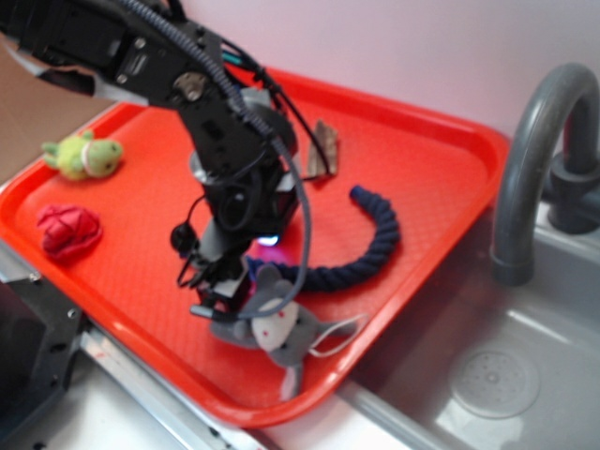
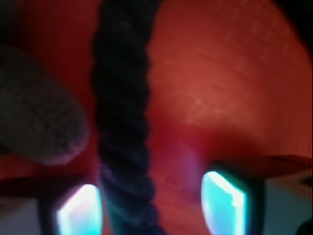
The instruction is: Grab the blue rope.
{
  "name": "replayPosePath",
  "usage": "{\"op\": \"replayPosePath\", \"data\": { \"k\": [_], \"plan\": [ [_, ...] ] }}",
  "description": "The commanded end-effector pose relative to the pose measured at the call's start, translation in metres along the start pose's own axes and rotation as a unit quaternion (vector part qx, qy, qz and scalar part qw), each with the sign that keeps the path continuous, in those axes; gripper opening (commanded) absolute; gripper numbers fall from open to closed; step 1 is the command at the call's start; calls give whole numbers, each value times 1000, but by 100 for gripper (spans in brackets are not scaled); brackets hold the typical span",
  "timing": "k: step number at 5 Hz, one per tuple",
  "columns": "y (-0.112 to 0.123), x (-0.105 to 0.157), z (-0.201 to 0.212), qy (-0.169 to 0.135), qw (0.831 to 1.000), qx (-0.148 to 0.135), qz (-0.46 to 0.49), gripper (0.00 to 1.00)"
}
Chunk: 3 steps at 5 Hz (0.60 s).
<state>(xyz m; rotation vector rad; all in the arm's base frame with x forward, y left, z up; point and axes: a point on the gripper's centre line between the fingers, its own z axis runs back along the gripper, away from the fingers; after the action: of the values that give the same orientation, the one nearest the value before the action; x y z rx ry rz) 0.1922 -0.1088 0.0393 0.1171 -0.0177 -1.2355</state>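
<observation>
We see the gripper (image 1: 225, 281) lowered over the near part of the red tray (image 1: 441, 159), right above one end of the blue rope (image 1: 375, 246). From there the rope runs away in a curve across the tray floor, its free end (image 1: 357, 194) turned up toward the tray's far side. In the wrist view the rope (image 2: 123, 122) passes lengthwise between the two fingers (image 2: 78, 208), which stand spread on either side of it; the left one lies close against the strand while the right one (image 2: 222, 198) has a gap to it, so the pincer is parted and has not closed on anything. What crowds the spot is the grey plush toy (image 1: 277, 328): it lies just beside the rope's near end, against the gripper, and a soft grey lobe of it (image 2: 39, 122) fills the left of the wrist view next to the rope. Farther off on the tray we find a green plush toy (image 1: 82, 155), a red crumpled thing (image 1: 67, 230) and a small brown object (image 1: 326, 148). Beside the tray are a grey faucet (image 1: 534, 150) and a sink (image 1: 487, 375).
</observation>
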Motion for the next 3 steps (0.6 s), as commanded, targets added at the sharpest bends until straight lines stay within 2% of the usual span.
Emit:
{"op": "replayPosePath", "data": {
  "k": [1, 2, 3],
  "plan": [
    [-8, 2, 1, -1, 1000, 18, 2, 0],
    [19, -2, 23, -14, 998, 49, 35, 0],
    [39, -7, 40, -26, 996, 60, 62, 0]
  ]
}}
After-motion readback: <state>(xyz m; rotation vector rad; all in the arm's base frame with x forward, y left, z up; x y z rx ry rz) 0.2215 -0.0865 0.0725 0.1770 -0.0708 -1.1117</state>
